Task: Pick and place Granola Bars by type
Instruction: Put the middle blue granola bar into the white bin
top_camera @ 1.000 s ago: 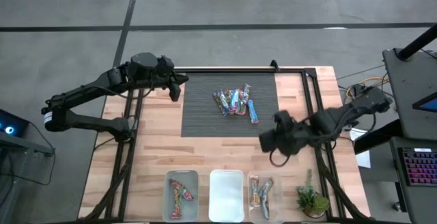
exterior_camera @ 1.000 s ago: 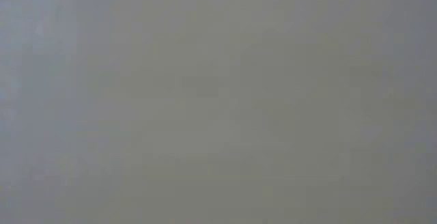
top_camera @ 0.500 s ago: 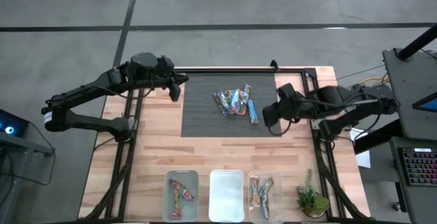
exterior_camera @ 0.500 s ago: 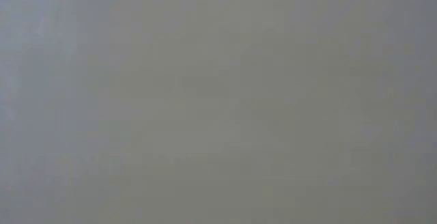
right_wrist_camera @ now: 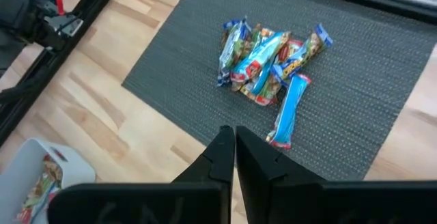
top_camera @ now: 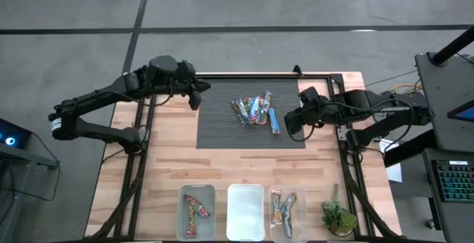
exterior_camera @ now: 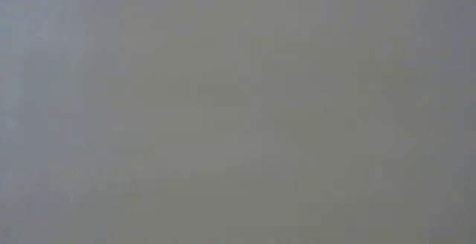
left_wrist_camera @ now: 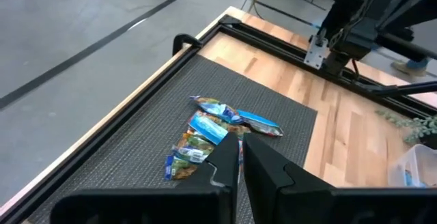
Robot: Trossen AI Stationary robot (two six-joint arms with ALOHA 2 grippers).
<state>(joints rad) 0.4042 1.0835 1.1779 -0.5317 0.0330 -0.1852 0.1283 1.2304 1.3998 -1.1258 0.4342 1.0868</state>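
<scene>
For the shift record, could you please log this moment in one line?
left gripper: shut, mat's left edge | right gripper: shut, empty, right of granola bar pile | dark mat

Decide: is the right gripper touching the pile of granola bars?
Apart. The right wrist view shows bare mat between the right gripper and the granola bars.
</scene>
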